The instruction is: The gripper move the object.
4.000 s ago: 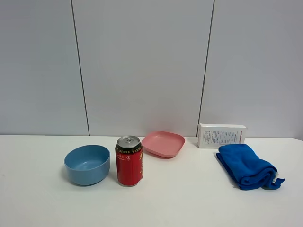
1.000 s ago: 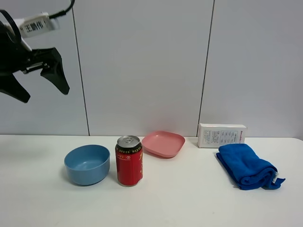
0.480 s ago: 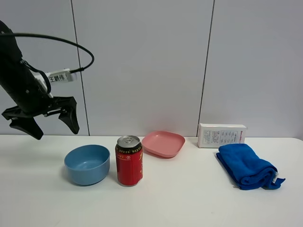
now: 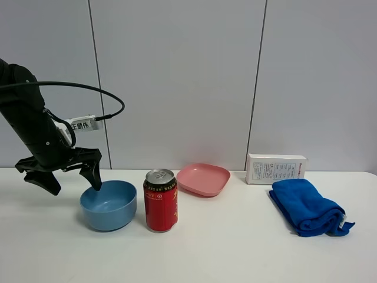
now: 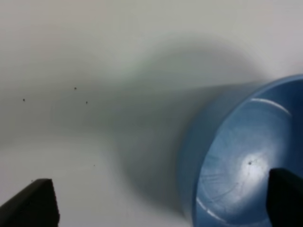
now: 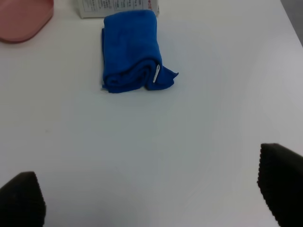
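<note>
Left hand point(image 4: 75, 187) is spread open just above the light-blue bowl point(image 4: 109, 205), which sits on the white surface point(image 4: 235, 253) beside the soda can point(image 4: 161, 200). The bowl's left wall lines up between the fingers, so probably just a straight drop down.

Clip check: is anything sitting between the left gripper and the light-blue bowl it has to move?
Nothing visible does. The left gripper, jaws open, hangs right at the left rim of the blue bowl. The soda can stands on the bowl's other side, away from the approach.
</note>
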### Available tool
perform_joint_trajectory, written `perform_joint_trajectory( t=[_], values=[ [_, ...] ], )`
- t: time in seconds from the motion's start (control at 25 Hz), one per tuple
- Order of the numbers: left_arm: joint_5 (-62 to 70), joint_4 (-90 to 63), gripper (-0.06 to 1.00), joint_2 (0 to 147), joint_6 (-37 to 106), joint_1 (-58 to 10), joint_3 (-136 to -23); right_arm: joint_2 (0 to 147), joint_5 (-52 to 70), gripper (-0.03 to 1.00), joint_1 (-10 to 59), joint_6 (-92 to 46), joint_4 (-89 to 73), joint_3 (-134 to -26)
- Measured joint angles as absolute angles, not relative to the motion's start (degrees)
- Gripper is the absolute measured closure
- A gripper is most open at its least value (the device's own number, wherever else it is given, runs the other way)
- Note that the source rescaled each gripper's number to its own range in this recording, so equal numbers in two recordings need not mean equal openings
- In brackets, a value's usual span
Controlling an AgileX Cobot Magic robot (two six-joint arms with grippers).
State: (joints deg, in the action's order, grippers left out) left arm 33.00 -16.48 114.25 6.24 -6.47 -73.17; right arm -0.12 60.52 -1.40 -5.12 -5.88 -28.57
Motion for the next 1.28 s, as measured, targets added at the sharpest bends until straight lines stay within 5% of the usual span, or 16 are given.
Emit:
perform_joint_trajectory(
  t=[0.92,1.28],
  values=[
    [33.8,-14.94,0.09,119.76,6.95,-7.6,-73.17,-0.12,60.52,-0.03,-1.4,-5.12,-5.88,-28.57],
    [33.66,-15.32,0.42,119.82,7.13,-7.84,-73.17,-0.12,60.52,-0.03,-1.4,-5.12,-5.88,-28.57]
  ],
)
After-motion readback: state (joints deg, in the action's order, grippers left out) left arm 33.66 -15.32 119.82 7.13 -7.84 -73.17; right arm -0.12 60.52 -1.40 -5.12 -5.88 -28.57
